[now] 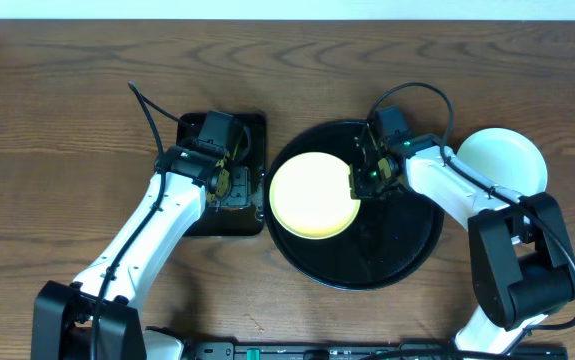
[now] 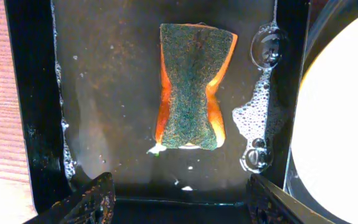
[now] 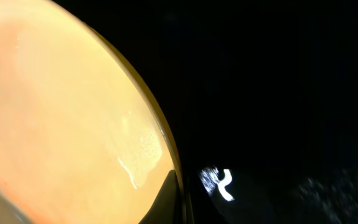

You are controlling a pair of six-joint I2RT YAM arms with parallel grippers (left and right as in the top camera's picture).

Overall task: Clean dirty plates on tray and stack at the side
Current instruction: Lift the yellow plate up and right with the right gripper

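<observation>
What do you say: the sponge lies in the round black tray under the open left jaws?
No. The sponge lies in the small rectangular tray, not the round tray; the left wrist view shows it. The left jaws are open above it.

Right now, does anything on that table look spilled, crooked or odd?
The sponge in the small rectangular tray looks squashed, pinched in at its middle like an hourglass, and suds lie beside it on the wet tray floor. Nothing looks broken.
</observation>
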